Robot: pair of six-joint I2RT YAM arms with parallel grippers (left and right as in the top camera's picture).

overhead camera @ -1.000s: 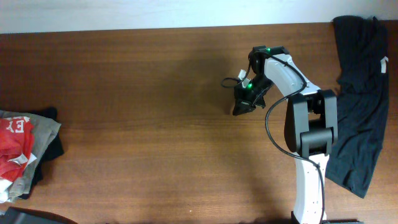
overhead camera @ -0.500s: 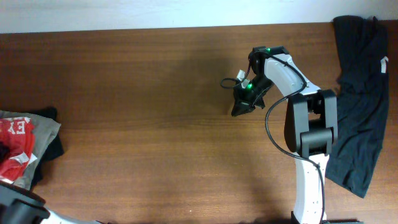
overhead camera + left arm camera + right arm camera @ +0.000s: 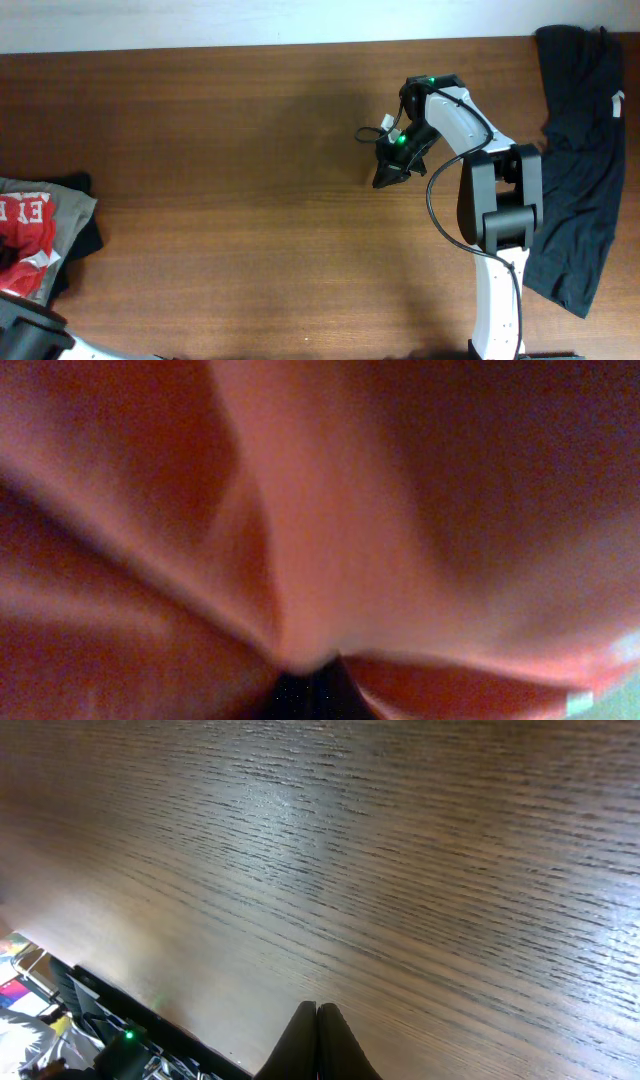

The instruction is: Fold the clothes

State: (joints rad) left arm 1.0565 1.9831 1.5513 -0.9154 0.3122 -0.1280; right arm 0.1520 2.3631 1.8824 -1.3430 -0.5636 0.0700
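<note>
Lying crumpled at the overhead frame's far left edge, the shirt [image 3: 22, 245] sits just above the left arm [image 3: 30, 335], well apart from the right gripper [image 3: 386, 172] at centre right. Left wrist view: blurred red fabric fills the frame, so the state of its jaws cannot be told. Right wrist view: jaws together over bare table [image 3: 300, 870], leaving the left arm seemingly far better placed.

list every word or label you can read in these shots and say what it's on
"EX": white block letters on the red T-shirt, far left of the overhead view. The reading is uncertain and the rest is hidden in folds.
White neck tag on that shirt: too small to read.
White tag on the black garment: too small to read.
Both wrist views: nothing readable.
</note>
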